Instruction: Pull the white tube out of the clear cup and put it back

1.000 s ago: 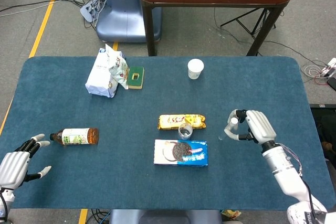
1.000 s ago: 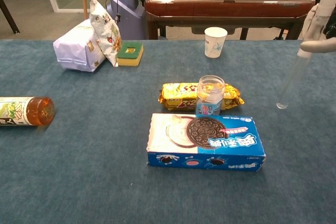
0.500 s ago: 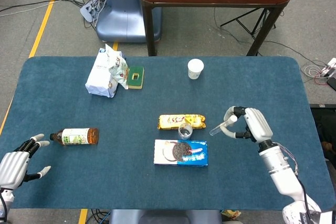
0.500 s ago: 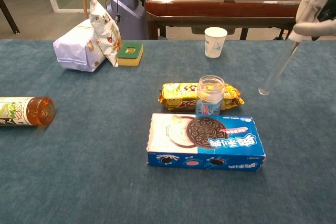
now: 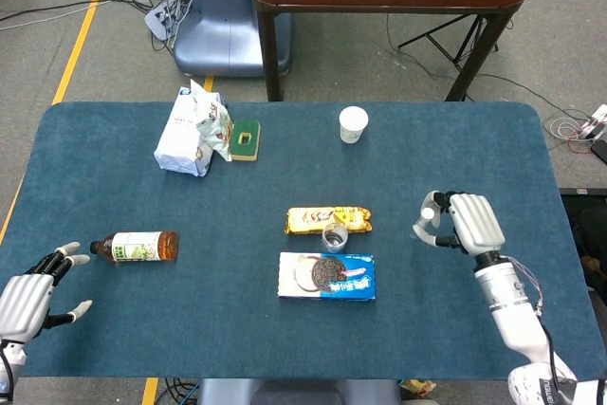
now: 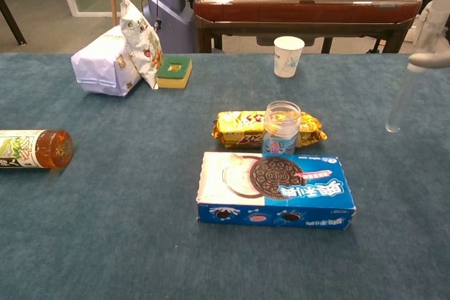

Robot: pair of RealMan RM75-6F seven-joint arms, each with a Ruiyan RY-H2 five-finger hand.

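Observation:
The clear cup stands at the table's middle, between a gold biscuit pack and a cookie box; in the chest view the clear cup has nothing in it. My right hand is raised to the right of the cup and pinches the top of the tube. In the chest view the tube hangs almost upright in the air, its lower tip well right of the cup, and only the right hand's fingers show at the frame edge. My left hand hangs open above the front left corner.
A blue cookie box lies in front of the cup, a gold biscuit pack behind it. A paper cup stands farther back. A tea bottle lies left; a white bag and a green sponge sit back left.
Half a second ago the tube slanted left toward the cup; it has swung back to almost upright and shifted right with the right hand. The left hand is unmoved.

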